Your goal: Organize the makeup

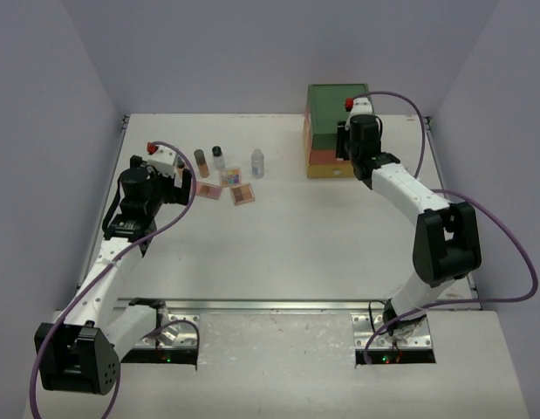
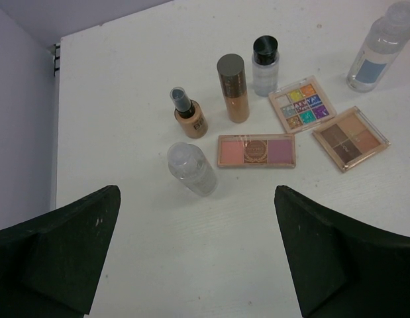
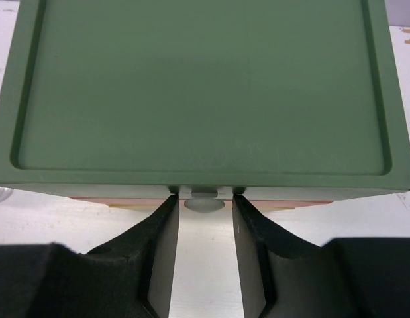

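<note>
Left pincer (image 2: 197,202) wide, holding nothing, over bare desk (image 2: 125,79) on the near side of the makeup. The makeup sits in the far-left part of the desk, clear of the left edge.

Left wrist view, bottles:
- clear bottle (image 2: 190,169), nearest my fingers
- amber bottle (image 2: 189,114), tall tan bottle (image 2: 232,88) and black-capped bottle (image 2: 265,65) behind it
- blue-label bottle (image 2: 377,50), apart to the right

Pink palette (image 2: 256,150), bright palette (image 2: 304,105) and brown palette (image 2: 350,138) lie flat, close together.

Open room between the makeup and the drawer chest (image 1: 338,131), which stands at the far edge toward the right corner.

Right pincer (image 3: 205,202) narrow, one finger each side of the chest's knob (image 3: 205,204), a thin gap on either side.

The top view hides the knob behind my arm and shows only three bottles clearly; the wrist views settle both
</note>
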Robot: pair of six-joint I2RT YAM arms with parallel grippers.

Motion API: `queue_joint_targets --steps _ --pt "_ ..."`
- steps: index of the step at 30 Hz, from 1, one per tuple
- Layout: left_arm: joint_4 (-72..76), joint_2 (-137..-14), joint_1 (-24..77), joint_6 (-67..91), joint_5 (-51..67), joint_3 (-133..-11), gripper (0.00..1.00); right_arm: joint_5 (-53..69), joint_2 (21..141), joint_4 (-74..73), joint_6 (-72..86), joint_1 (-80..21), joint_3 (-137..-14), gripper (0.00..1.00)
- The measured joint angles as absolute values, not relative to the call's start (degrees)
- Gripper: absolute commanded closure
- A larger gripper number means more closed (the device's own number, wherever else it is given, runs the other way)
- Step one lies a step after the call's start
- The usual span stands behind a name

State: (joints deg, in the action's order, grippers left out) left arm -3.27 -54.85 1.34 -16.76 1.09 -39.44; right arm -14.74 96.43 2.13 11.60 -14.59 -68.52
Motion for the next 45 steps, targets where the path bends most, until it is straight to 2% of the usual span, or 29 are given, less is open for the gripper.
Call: queue_joint_targets --steps 7,13,22,30,39,40,41,43,45 --pt "-3.2 -55.1 1.3 -16.9 1.1 -39.3 0.00 -14.9 96.6 2.0 11.7 -14.6 -69.5 0.71" --pt "-3.2 -55.1 1.3 -17.3 1.1 -39.3 0.00 -15.0 97.0 1.6 11.9 -14.6 -70.1 1.00" --pt "-3.2 -55.7 1.3 -17.5 1.1 -38.5 0.00 -14.9 94.4 4.5 12.3 -14.7 -65.8 1.00" --pt "-3.2 -56.3 1.3 -17.5 1.0 -38.5 0.00 -14.5 80.6 5.6 12.4 -15.9 -51.8 1.00" --pt "-3.3 -57.6 1.3 -17.5 0.6 -38.5 0.00 -12.3 70.5 3.1 12.5 -16.1 -43.7 1.00" --pt "-3.3 -57.7 1.3 -17.5 0.6 -38.5 0.00 -11.9 70.1 2.6 12.5 -16.1 -43.6 0.97" --pt "-3.3 -57.8 1.3 -17.5 0.6 -38.5 0.00 -11.7 69.8 2.2 12.5 -16.1 -43.4 0.83" --pt "-3.3 -58.1 1.3 -17.5 0.4 -38.5 0.00 -11.4 69.4 1.5 12.6 -16.1 -43.1 0.47" --pt "-3.4 -58.3 1.3 -17.5 -0.3 -38.5 0.00 -11.1 68.9 0.7 13.3 -16.1 -42.9 0.33"
